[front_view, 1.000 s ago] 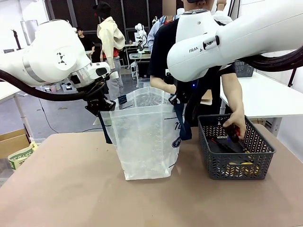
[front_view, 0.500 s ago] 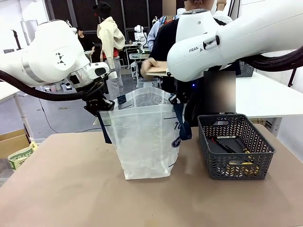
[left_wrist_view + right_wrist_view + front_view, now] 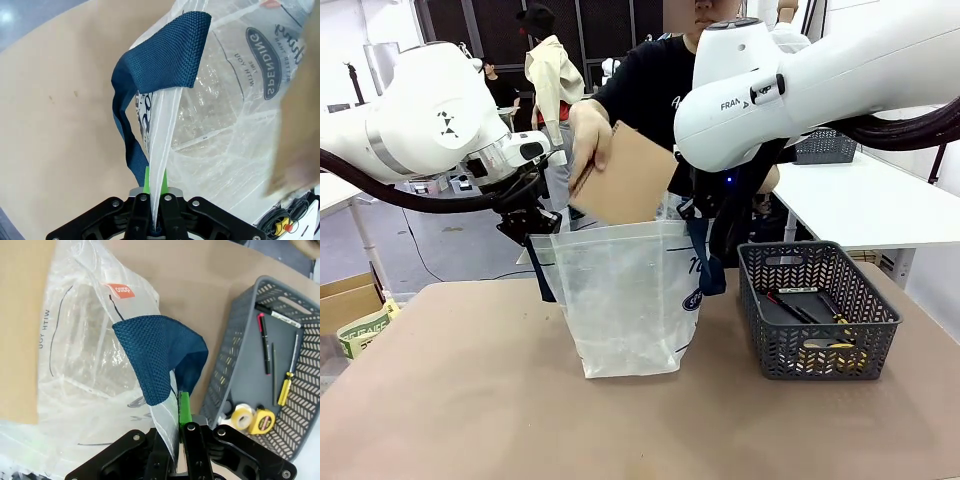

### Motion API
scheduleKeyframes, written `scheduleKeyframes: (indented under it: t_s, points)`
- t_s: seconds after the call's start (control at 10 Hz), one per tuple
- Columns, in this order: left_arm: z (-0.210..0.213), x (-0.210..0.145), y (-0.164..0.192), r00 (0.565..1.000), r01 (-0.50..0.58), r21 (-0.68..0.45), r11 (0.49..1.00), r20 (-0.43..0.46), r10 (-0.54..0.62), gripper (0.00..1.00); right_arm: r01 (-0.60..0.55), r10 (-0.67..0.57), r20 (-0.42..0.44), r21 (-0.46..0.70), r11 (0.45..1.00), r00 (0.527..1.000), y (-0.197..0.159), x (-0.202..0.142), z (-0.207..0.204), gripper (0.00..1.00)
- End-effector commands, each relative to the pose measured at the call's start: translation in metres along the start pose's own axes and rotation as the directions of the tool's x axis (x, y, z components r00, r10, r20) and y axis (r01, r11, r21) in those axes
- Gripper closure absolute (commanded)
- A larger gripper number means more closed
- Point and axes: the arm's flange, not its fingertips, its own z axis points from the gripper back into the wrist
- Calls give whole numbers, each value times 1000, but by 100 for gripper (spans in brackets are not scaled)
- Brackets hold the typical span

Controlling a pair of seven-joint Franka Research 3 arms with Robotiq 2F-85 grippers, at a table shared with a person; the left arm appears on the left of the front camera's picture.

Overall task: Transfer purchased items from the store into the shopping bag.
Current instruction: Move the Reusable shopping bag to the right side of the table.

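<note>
Clamped on the shopping bag [image 3: 620, 300]: left end effector [image 3: 154, 202], right end effector [image 3: 178, 432]; hand [image 3: 588, 130] holds brown item [image 3: 625, 185] above; basket [image 3: 820, 350] not yet empty.

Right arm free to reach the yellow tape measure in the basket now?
No: the right gripper is shut on the shopping bag, holding it open. The tape measure itself lies uncovered in the basket.

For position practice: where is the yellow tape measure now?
Right wrist view: the yellow tape measure lies inside the grey basket, at one end, beside a pale tape roll.
</note>
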Motion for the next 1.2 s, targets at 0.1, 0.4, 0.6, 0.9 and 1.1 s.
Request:
scheduleKeyframes:
  t_s: [0.1,0.4,0.6,0.9,1.1]
  points:
    - [0,0,0,1000,0,0,1000,0,0,100,0,0,0,0,1000,1000,0,0,0,100]
    - [0,0,0,1000,0,0,1000,0,0,100,0,0,0,0,1000,1000,0,0,0,100]
    - [0,0,0,1000,0,0,1000,0,0,100,0,0,0,0,1000,1000,0,0,0,100]
    - [0,0,0,1000,0,0,1000,0,0,100,0,0,0,0,1000,1000,0,0,0,100]
    - [0,0,0,1000,0,0,1000,0,0,100,0,0,0,0,1000,1000,0,0,0,100]
